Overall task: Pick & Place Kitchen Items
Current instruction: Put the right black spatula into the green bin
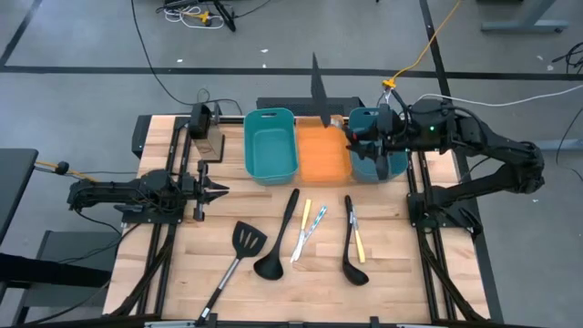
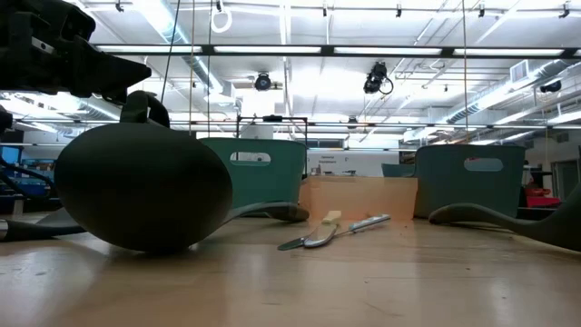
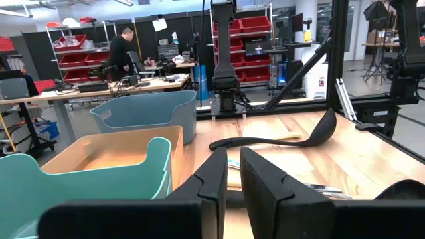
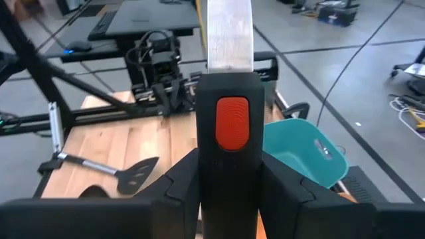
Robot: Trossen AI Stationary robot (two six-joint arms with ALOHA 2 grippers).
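Note:
My right gripper (image 1: 349, 126) is shut on a black spatula over the far end of the orange bin (image 1: 323, 155). The spatula has a black handle with an orange-red oval (image 4: 232, 123), a metal neck and a wide flat black head. My left gripper (image 1: 221, 191) is shut and empty at the table's left, well above the wood. On the table lie a black slotted spatula (image 1: 244, 240), two black ladles (image 1: 278, 241) (image 1: 352, 246), and thin yellow (image 1: 303, 226), teal-white (image 1: 315, 221) and yellow (image 1: 359, 244) sticks. My right gripper pinches the spatula's black handle (image 4: 229, 166) between its two fingers (image 4: 180, 180), which lie across it, coming from the table's right. The spatula is lifted clear. Its head (image 4: 229, 36) sticks out past the fingers toward the table's far side.
A teal bin (image 1: 271, 144) stands left of the orange bin and another teal bin (image 1: 375, 157) right of it, under my right arm. A dark block (image 1: 205, 128) stands at the far left. Metal frame rails run along both table sides.

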